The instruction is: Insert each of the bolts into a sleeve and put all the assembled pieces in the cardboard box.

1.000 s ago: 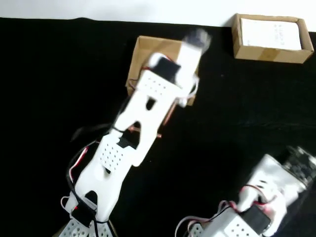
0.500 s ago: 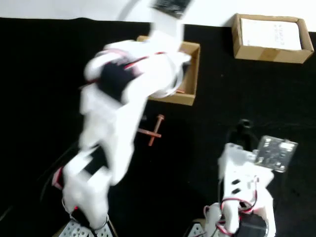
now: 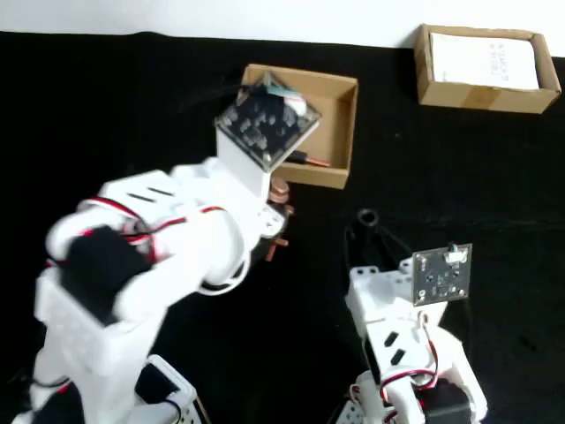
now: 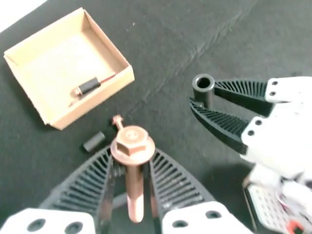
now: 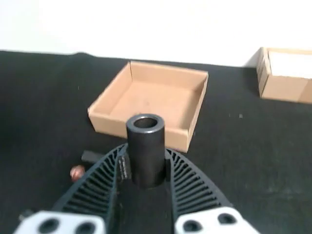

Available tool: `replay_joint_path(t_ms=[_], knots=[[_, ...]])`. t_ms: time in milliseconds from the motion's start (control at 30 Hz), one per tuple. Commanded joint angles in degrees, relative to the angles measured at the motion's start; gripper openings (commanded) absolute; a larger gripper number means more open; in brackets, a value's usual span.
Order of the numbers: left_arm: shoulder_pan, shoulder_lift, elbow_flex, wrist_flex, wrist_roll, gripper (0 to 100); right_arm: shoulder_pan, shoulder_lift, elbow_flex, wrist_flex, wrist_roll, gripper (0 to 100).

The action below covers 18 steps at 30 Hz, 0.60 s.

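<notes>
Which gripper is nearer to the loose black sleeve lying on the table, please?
Left. The left gripper, holding a bolt, is just beside the loose sleeve; the right gripper, holding a second sleeve, is farther off.

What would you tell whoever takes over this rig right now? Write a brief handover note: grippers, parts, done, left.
Left gripper: shut on a bolt.
Right gripper: shut on a sleeve.
Done: one assembled piece lies in the cardboard box.
Left: join the held pair and box it; then the two loose bolts and loose sleeve lying beside the box.
</notes>
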Motion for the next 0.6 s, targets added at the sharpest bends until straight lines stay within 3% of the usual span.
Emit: replay_joint_path(t_ms=[0,233,333,567], knots=[[0.48,-4.79,13.05,-16.26,-0.26,1,-0.66,-0.31,0.84,-5.14,-0.18,0.7],[1.01,-11.65,37.41,-55.65,-0.09,1,-0.66,-0.31,3.47,-7.69,-0.18,0.7],[1.01,-12.09,42.95,-68.66,4.04,1,-0.66,-0.31,4.35,-7.69,-0.26,0.7],[2.51,-12.09,43.65,-71.65,14.15,1,-0.66,-0.31,4.26,-7.69,-0.26,0.7]])
